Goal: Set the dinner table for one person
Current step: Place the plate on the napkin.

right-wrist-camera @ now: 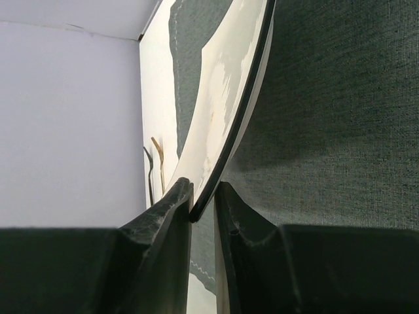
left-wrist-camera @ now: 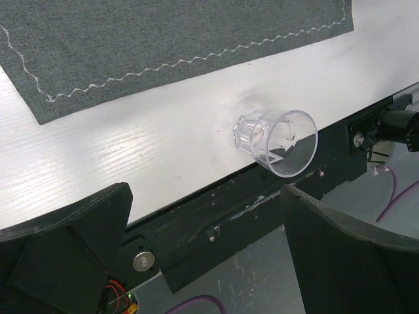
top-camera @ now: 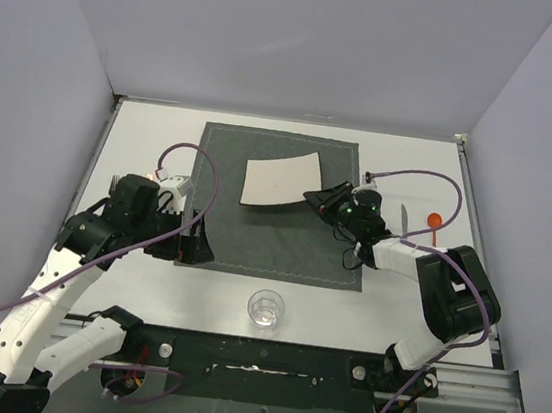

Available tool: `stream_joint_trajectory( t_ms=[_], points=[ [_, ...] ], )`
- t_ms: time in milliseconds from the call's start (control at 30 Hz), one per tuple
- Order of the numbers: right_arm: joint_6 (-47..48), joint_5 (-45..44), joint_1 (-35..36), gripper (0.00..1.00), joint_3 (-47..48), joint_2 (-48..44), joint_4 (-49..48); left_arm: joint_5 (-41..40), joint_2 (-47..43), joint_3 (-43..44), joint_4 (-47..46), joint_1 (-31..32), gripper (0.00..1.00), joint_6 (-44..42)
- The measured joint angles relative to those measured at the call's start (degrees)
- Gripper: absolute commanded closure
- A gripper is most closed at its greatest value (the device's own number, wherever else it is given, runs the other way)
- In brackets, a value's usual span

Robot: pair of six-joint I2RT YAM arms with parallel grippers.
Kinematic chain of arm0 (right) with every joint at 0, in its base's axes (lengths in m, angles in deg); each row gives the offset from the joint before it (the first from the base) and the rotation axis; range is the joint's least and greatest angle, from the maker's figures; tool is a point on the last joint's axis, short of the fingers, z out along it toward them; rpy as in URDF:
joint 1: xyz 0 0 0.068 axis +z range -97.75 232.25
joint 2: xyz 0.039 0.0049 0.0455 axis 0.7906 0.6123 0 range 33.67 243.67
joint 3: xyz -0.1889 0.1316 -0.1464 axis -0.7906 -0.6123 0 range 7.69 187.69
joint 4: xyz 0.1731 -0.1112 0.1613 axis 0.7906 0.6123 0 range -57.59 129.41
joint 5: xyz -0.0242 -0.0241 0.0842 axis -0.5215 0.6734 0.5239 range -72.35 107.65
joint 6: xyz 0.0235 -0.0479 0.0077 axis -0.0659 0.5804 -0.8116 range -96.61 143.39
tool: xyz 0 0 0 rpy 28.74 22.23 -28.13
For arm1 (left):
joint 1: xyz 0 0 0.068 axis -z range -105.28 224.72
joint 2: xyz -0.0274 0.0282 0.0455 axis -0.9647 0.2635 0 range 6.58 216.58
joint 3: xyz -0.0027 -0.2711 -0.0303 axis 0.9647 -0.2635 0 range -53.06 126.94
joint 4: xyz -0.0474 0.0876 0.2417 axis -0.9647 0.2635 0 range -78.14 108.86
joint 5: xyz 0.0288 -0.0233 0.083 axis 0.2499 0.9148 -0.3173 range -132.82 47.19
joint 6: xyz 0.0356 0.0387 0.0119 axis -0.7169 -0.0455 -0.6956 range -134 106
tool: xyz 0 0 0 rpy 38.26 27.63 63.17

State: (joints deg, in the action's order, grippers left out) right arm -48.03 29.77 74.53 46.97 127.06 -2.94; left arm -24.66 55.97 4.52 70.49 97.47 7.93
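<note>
Half done: placemat (top-camera: 272, 241) is down, right gripper (top-camera: 317, 200) pinches the plate (top-camera: 277, 181) by its edge over it, left gripper (top-camera: 194, 244) gapes empty. The cup (top-camera: 266, 307) and what looks like cutlery (top-camera: 404, 220) wait on the table (top-camera: 154, 131).

We see a white tabletop (top-camera: 143, 140) with a thin metal edge, walled in on three sides. A dark grey cloth placemat (top-camera: 272, 236) with pale zigzag stitching lies flat across its middle. A clear plastic cup (top-camera: 266, 307) stands upright on the bare white surface, just beyond the placemat's near edge and apart from it. To the right of the placemat lie a slim dark utensil (top-camera: 404, 220) and, just beside it, an orange spoon (top-camera: 435, 223).
</note>
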Motion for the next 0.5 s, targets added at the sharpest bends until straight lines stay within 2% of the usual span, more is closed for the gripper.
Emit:
stream_joint_trajectory(
  t_ms=[300, 500],
  points=[
    [0.00, -2.40, 1.81, 1.00, 0.00, 0.48, -2.43, 0.61, 0.20, 0.00, 0.00, -0.66, 0.02, -0.17],
    [-0.17, -3.17, 3.28, 1.00, 0.24, 4.07, -5.29, 1.29, 0.22, 0.00, 0.00, -0.85, 0.02, -0.48]
  ],
)
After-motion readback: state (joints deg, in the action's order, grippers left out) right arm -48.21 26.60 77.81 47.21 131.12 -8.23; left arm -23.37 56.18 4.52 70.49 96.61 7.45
